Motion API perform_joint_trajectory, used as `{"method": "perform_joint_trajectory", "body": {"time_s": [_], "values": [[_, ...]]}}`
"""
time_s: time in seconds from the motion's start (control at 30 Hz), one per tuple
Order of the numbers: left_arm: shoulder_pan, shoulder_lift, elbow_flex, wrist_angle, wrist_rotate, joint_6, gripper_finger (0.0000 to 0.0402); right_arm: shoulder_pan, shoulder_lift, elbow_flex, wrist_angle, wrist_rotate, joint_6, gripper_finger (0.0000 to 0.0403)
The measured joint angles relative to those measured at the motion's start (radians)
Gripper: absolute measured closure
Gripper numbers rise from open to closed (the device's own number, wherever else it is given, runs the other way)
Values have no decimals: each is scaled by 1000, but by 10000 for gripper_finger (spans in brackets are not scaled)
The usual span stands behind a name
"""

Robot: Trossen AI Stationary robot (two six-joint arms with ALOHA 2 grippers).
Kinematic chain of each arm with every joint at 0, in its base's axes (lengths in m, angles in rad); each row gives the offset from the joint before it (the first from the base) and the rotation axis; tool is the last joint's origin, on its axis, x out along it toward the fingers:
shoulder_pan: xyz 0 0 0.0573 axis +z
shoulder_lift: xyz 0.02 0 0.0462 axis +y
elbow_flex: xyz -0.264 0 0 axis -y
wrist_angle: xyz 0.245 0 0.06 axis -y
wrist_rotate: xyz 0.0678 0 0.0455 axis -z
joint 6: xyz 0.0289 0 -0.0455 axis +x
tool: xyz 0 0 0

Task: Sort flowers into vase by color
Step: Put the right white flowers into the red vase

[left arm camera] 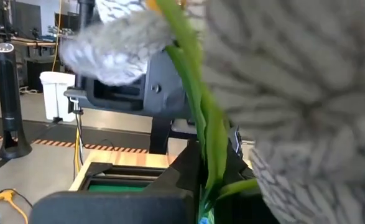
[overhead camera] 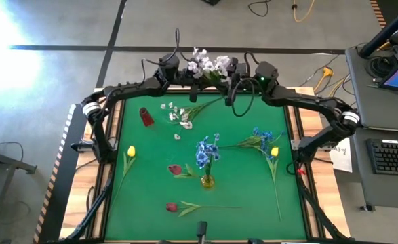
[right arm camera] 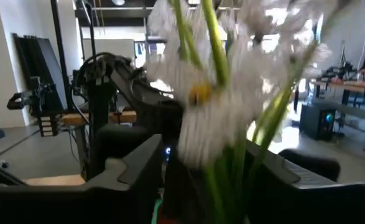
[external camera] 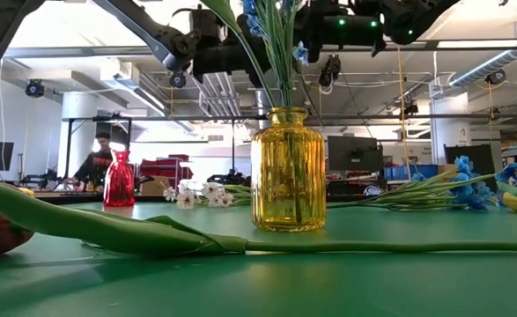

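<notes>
At the far edge of the green bench (overhead camera: 246, 183), both arms meet over one spray of white blossoms (overhead camera: 209, 64), held aloft.

- Left gripper (overhead camera: 193, 85): fingers clamped tight on the green stem of that spray.
- Right gripper (overhead camera: 234, 83): close beside the same spray; fingers part-open around the stems, and whether they grip cannot be told.
- Vases, two: a yellow glass vase (overhead camera: 207, 181) near the bench centre, upright, holding one bunch of blue blooms (overhead camera: 206, 152); a red glass vase (overhead camera: 146, 116) toward the far left, upright, with no flowers seen in it.
- White blossoms, a second spray (overhead camera: 178, 115): lying on the bench between the red vase and the grippers.
- Blue blooms, a second bunch (overhead camera: 260, 139): lying flat to the right of the yellow vase.
- Yellow tulips, two: one (overhead camera: 131, 152) at the left side, one (overhead camera: 274, 152) at the right, beside the loose blue bunch; both lying flat.
- Red-pink tulips, two: one (overhead camera: 175, 169) just left of the yellow vase, one (overhead camera: 172, 207) near the front edge; both lying flat.
</notes>
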Motion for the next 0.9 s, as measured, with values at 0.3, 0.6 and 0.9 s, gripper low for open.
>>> {"method": "perform_joint_trajectory", "body": {"time_s": [0.3, 0.6, 0.9], "values": [[66, -120, -6, -205, 61, 29, 401, -27, -39, 0, -99, -2, 31, 179], [131, -353, -14, -687, -114, 267, 402, -27, -41, 0, -178, -1, 31, 170], [136, -577, -95, -941, -334, 357, 402, -27, -41, 0, -182, 0, 31, 168]]}}
